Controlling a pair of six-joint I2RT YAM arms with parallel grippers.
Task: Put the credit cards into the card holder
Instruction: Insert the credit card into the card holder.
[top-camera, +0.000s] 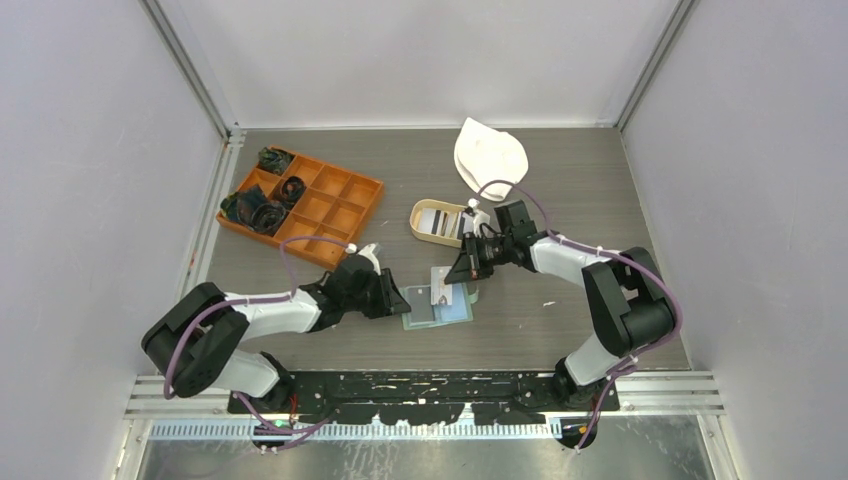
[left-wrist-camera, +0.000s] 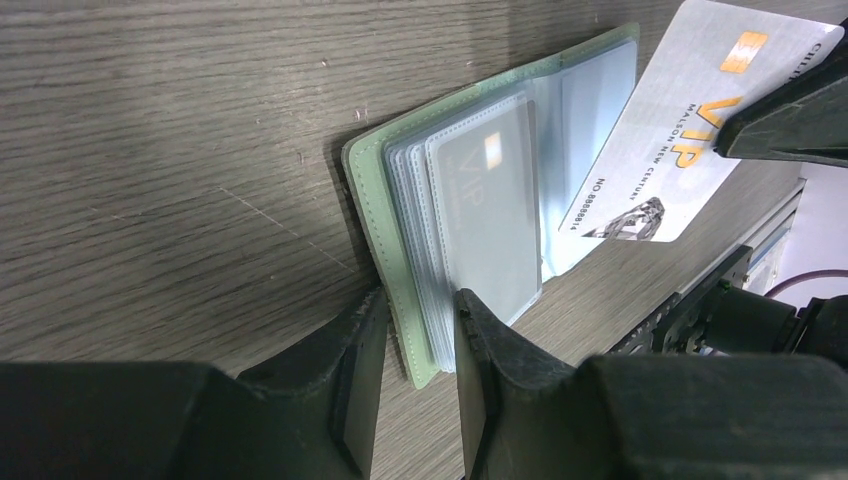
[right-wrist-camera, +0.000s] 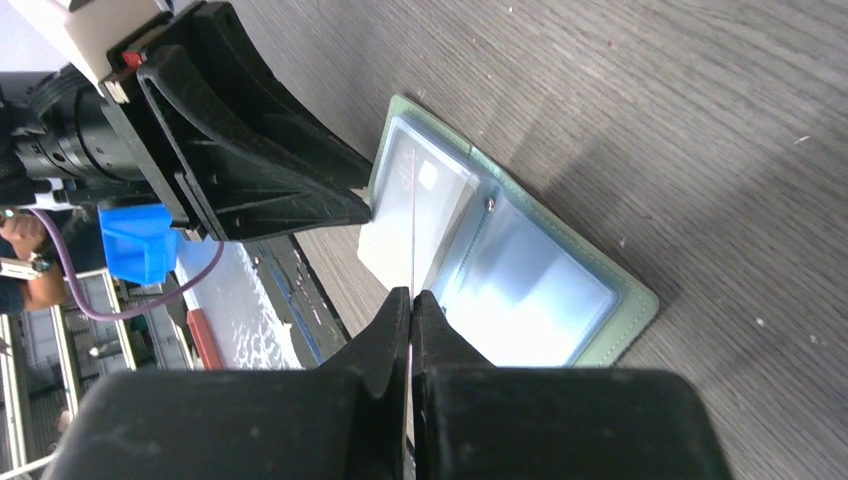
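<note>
While the left hand (left-wrist-camera: 420, 315) is pinching the left edge of the card holder (left-wrist-camera: 590, 100), with one finger on the green cover and the other on the clear pockets, the right hand (right-wrist-camera: 411, 296) is squeezing a white card (left-wrist-camera: 660, 140) between its tightly closed fingers. The white card is hanging tilted just above the open card holder. Its lower edge is close to the pockets on the far side, and I cannot tell if it is touching them. The card holder is lying open on the counter (left-wrist-camera: 150, 150), between the two hands. A grey card (left-wrist-camera: 490, 200) is sitting inside one of its clear pockets.

Farther back, a tan tray (top-camera: 416, 218) is sitting on the counter with more cards (top-camera: 442, 222) lying in it. An orange box (top-camera: 340, 205) is sitting at the back left, and dark bundles (top-camera: 262, 210) are lying in some of its spaces. A white floppy thing (top-camera: 490, 155) is lying behind the tan tray.
</note>
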